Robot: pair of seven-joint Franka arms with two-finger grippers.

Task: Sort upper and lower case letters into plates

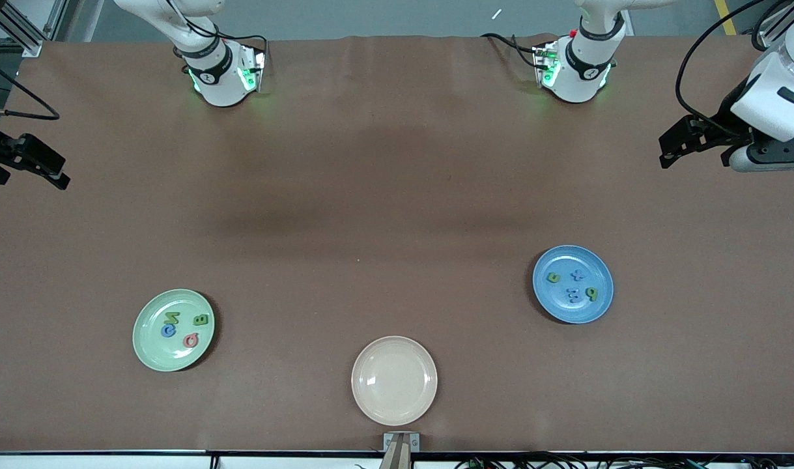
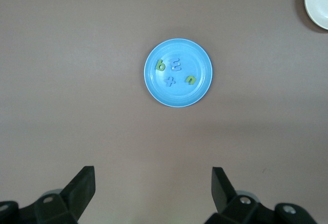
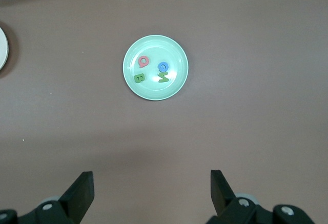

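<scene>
On the green plate (image 1: 150, 348) sit four letters (image 1: 183, 327), and four more on the blue plate (image 1: 594, 307). Sorting looks done. Left hand (image 2: 152, 188) and right hand (image 3: 151, 188) hang apart, empty, so nothing remains but waiting.

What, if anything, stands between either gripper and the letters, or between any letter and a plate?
Nothing visible does. Four letters already lie in the green plate and four in the blue plate; none is loose on the table. The left gripper and right gripper hang open over bare table, each with its plate in plain sight. The beige plate holds nothing.
</scene>
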